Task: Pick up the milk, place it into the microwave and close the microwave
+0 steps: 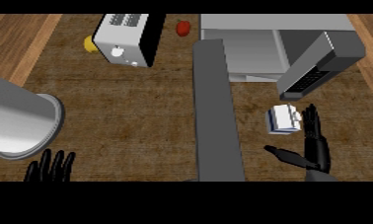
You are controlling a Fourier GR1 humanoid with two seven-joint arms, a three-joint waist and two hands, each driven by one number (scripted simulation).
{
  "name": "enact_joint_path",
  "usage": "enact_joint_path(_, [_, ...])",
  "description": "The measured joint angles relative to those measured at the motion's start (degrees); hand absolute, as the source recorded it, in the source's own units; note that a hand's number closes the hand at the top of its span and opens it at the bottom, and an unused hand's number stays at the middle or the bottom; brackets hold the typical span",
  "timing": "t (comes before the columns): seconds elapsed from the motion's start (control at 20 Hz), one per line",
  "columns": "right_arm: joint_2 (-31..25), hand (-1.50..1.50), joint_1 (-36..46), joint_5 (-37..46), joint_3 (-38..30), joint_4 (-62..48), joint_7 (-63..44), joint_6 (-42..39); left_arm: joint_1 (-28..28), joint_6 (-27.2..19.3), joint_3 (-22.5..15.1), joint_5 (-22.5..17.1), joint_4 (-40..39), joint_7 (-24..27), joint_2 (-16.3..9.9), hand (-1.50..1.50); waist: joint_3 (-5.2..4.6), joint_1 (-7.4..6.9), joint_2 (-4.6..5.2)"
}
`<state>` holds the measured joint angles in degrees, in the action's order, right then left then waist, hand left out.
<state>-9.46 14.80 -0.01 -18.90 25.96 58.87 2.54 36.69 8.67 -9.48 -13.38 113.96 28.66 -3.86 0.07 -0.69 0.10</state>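
The milk carton (283, 119) was seen standing on the wooden counter (131, 114), just below the open microwave (251, 45) and near the lower end of its control panel. The carton was white with blue on its sides, and it was not held by anything. The right hand (315, 149) was placed just to the right of and below the carton, with its fingers (312, 122) stretched straight up alongside the carton's right side and the thumb (285, 155) spread out to the left beneath it; whether the fingers touched the carton could not be told. The hand was thus kept open, with nothing gripped.

The microwave's cavity was shown empty and grey, with the door swung out towards the robot. The long dark grey door stood out down the middle of the view, left of the carton. Further left, a toaster (131, 38) was set near the counter's far edge, with a yellow object (90, 44) partly hidden at its left and a red object (183, 28) at its right. A large metal pot (25, 119) was seen at the left edge. The left hand (50, 168) was rested at the lower left, fingers straight and up
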Motion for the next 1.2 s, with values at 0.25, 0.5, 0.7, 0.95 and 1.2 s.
enact_joint_path(0.25, [0.2, -1.5, 2.4, 0.1, 0.3, -2.8, 0.7, -0.3, 0.8, -0.2, -0.4, 0.3, 0.5, -0.1, 0.2, -1.5, -0.01, -0.01, -0.01])
enact_joint_path(0.5, [0.1, -1.5, 5.5, -1.0, -0.4, -5.7, 0.3, -0.7, 0.7, 0.2, -0.4, 0.5, 0.1, 0.5, 0.1, -1.5, -0.01, -0.05, 0.0])
enact_joint_path(0.7, [-0.5, 1.5, 7.3, -1.7, -1.6, -8.0, 0.7, 0.0, 1.1, -0.3, -0.5, 0.4, 1.5, -0.3, 0.1, -1.5, 0.03, -0.23, 0.09])
enact_joint_path(0.95, [-0.9, 1.5, 8.6, -0.4, -1.7, -8.8, 1.0, 4.9, 1.9, 0.2, -1.2, 0.5, 1.6, 0.1, 0.0, -1.5, 0.02, -0.44, 0.13])
enact_joint_path(1.2, [-0.9, 1.5, 10.9, -0.4, -3.2, -10.1, 1.3, 9.0, 2.3, 1.4, -1.0, 0.3, 0.0, 2.1, -0.3, -1.5, 0.0, -0.77, 0.22])
